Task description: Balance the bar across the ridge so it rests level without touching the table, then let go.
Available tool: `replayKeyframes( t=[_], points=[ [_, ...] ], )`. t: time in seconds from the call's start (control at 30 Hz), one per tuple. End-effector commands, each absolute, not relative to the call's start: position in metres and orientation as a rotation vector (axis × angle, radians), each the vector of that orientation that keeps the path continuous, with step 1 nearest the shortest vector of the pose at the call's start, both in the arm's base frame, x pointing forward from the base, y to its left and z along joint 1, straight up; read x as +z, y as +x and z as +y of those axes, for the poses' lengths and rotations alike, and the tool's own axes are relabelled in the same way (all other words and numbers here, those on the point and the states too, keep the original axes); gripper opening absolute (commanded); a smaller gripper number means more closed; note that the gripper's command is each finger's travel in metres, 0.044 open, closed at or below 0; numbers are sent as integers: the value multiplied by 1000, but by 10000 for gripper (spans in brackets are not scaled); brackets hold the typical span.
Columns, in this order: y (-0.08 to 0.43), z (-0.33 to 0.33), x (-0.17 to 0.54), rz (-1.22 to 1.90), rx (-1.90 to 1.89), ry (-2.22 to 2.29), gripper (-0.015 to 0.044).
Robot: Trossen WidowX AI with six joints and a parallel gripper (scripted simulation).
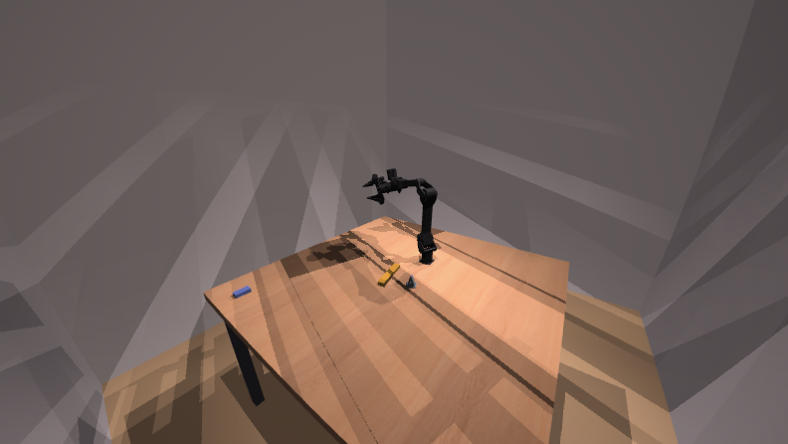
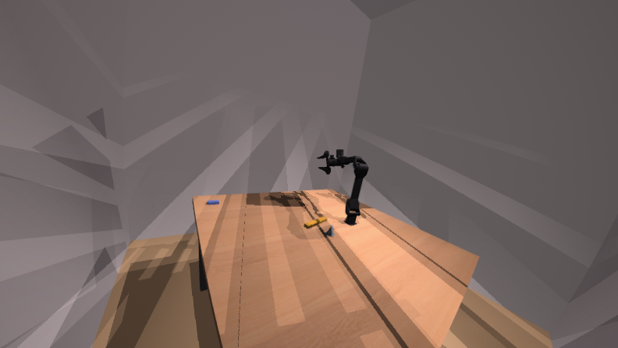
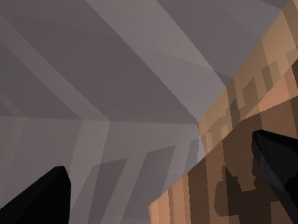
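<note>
A yellow bar (image 1: 388, 274) (image 2: 315, 222) lies flat on the wooden table (image 1: 469, 352) (image 2: 388, 276), near the arm's base. A small dark blue-grey ridge (image 1: 410, 283) (image 2: 330, 231), wedge-shaped, stands just to the right of the bar, apart from it. My gripper (image 1: 373, 190) (image 2: 323, 163) is open and empty, held high in the air above the table's far side, well away from both. In the wrist view the two dark fingers frame the table's far edge (image 3: 220, 183); bar and ridge are not in that view.
A small blue block (image 1: 241, 292) (image 2: 212, 201) lies near the table's far left corner. The arm's base (image 1: 426, 254) (image 2: 351, 218) stands just behind the ridge. A wooden floor lies beneath the table.
</note>
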State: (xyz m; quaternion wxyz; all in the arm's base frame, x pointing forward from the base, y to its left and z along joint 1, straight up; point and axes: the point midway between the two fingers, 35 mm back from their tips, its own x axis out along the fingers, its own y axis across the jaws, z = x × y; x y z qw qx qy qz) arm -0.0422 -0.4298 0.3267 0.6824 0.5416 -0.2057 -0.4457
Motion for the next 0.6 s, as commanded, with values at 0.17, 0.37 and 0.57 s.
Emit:
replayKeyframes(
  t=[0.17,0.37,0.57],
  points=[
    [-17,-429,324,-430,-988,1220,315],
    [17,-426,316,-345,-953,1207,315],
    [51,-420,310,-254,-903,1183,315]
  ],
)
